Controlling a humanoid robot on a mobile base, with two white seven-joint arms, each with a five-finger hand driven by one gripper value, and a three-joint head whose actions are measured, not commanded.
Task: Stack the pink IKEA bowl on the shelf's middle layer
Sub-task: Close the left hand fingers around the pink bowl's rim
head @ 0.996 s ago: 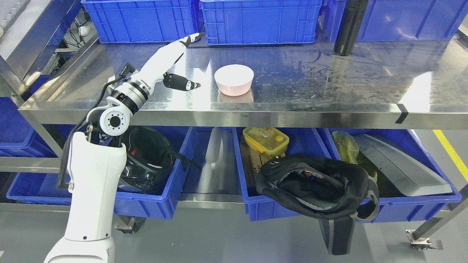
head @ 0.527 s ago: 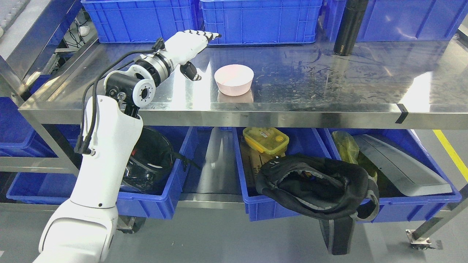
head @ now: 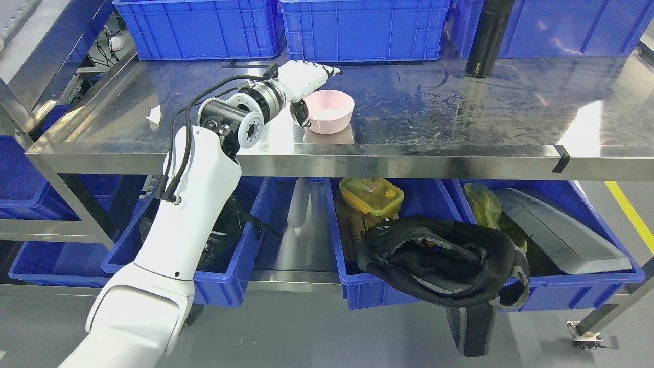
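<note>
Left hand is at the left side of the pink bowl. Its white fingers reach out flat over the back rim of the bowl. Its dark thumb hangs down by the near left side of the bowl. The hand is spread out, not closed. I cannot tell if it touches the bowl yet. The bowl sits right way up on the shiny steel shelf, near the front edge. The white arm comes up from the lower left, with black wires looped by the wrist.

Big blue crates stand in a row at the back of the shelf. A tall black bottle stands at the back, well to the right of the bowl. A small scrap of white paper lies on the shelf to the left.

Under the shelf are blue bins. One holds a yellow box with a lid. A black bag hangs over the front of that bin. A dark helmet sits in the left bin, behind the arm.
</note>
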